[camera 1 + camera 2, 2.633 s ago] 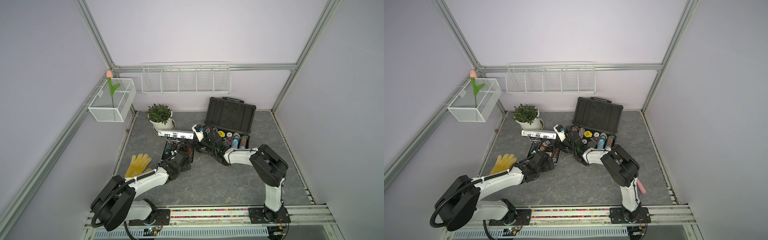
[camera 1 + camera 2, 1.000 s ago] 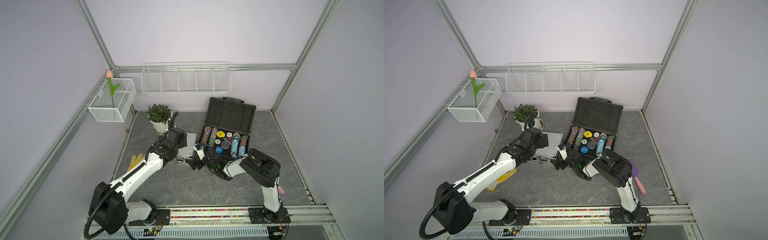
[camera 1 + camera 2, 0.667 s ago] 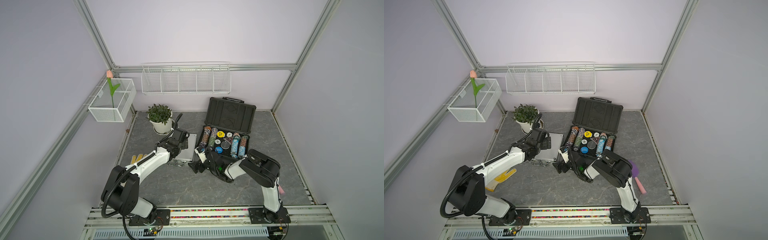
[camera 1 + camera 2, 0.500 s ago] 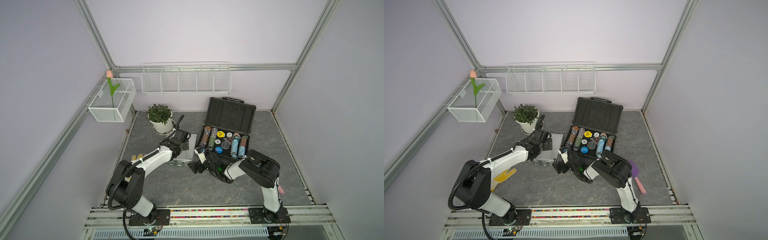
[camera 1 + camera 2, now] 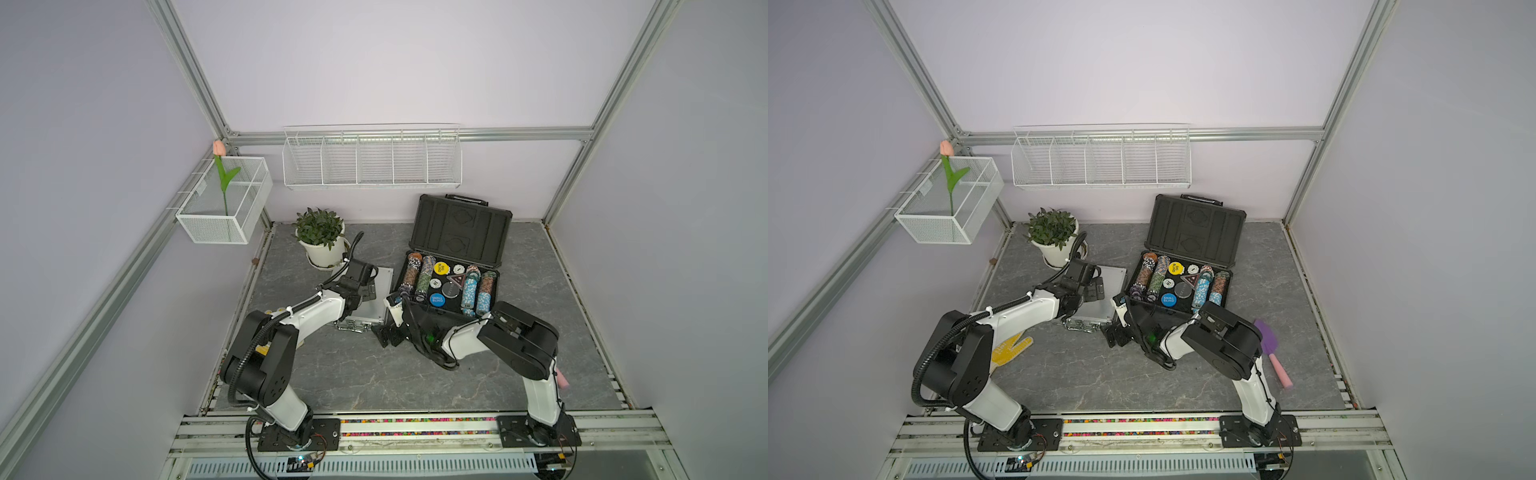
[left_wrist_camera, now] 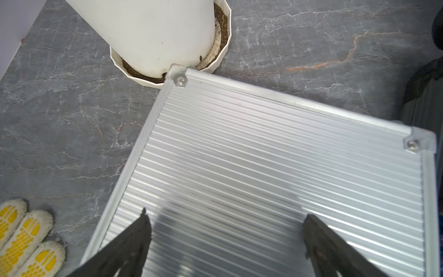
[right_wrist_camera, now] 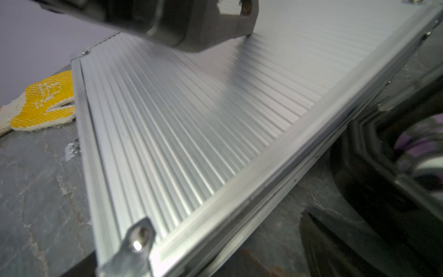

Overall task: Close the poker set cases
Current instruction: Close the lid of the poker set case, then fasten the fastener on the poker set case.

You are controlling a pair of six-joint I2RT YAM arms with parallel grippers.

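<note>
Left gripper (image 6: 225, 239): jaws spread wide, empty, over the ribbed lid of the silver case (image 5: 376, 299). Right gripper (image 5: 388, 332): jaws wide, holding nothing, low beside that case's front corner.
Change: silver case, open with its lid upright moments ago, now lies flat, lid down; latches (image 5: 353, 326) seemingly unfastened.
Dark case (image 5: 455, 249): just beside it, lid upright, chips (image 5: 468, 291) exposed; likely next.
Nearby: plant pot (image 5: 322, 253), touching the silver case's rear corner; yellow glove (image 5: 1011, 347).

The left pincer (image 6: 225, 242) hung spread wide over the closed ribbed silver aluminium case (image 6: 275, 172), whose corner touched the white pot's saucer (image 6: 223, 50) (yellow-dotted knit glove (image 6: 21, 235) nearby).
</note>
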